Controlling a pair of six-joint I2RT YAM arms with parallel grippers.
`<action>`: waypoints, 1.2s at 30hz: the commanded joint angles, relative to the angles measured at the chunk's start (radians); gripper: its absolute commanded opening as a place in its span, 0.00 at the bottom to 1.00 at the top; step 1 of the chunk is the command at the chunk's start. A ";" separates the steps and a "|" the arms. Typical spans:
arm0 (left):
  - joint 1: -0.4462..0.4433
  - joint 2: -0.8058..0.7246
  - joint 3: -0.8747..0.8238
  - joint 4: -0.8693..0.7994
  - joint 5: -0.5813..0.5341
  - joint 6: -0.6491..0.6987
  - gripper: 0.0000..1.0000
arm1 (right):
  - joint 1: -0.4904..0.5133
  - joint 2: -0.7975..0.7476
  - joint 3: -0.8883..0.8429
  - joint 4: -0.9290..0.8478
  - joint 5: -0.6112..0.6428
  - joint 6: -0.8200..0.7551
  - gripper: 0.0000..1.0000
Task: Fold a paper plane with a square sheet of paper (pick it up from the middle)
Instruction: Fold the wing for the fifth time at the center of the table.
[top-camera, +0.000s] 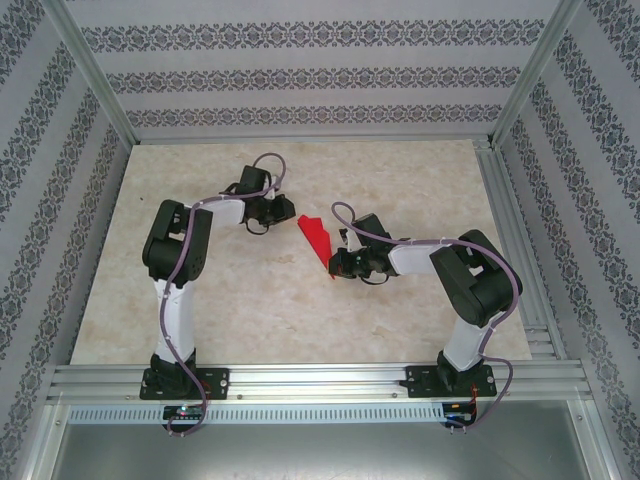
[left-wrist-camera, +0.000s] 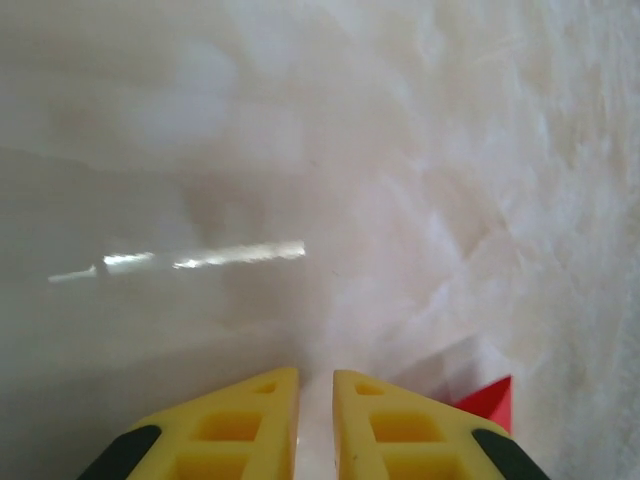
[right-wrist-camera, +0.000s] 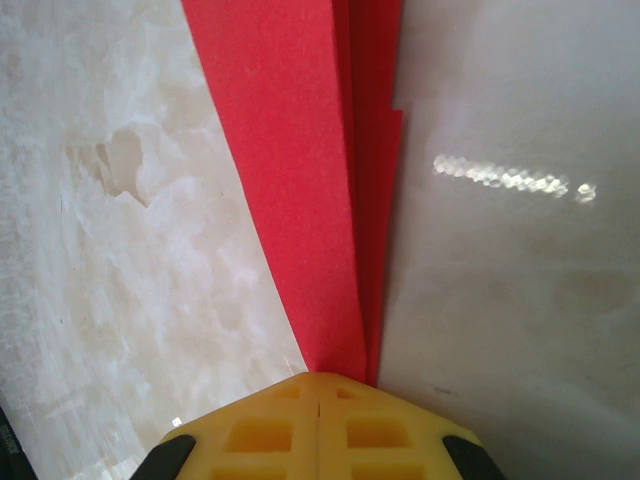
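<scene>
The paper plane (top-camera: 315, 235) is a narrow folded dart of bright red paper lying mid-table between the arms. In the right wrist view the paper plane (right-wrist-camera: 300, 150) widens away from my right gripper (right-wrist-camera: 320, 378). That gripper's yellow jaws are shut tight, and the dart's pointed end runs in under the tips. I cannot tell whether they pinch it or rest on it. My right gripper (top-camera: 335, 262) sits at the dart's near tip. My left gripper (top-camera: 285, 212) is at the far end. Its jaws (left-wrist-camera: 315, 375) stand slightly open with bare table between them. A corner of the paper plane (left-wrist-camera: 490, 400) shows just to their right.
The marble-patterned tabletop (top-camera: 200, 310) is framed by aluminium rails, with a post (top-camera: 95, 75) at the back left and patterned walls behind. Bare surface lies to the left, right and front of the paper.
</scene>
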 joint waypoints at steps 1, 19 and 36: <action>0.019 -0.038 -0.002 -0.041 -0.063 0.051 0.19 | 0.031 0.105 -0.086 -0.233 0.118 -0.013 0.00; -0.208 -0.319 -0.313 0.100 0.018 -0.072 0.16 | 0.031 0.109 -0.085 -0.224 0.113 -0.014 0.00; -0.321 -0.141 -0.204 0.027 -0.018 -0.116 0.15 | 0.031 0.116 -0.093 -0.217 0.120 -0.012 0.00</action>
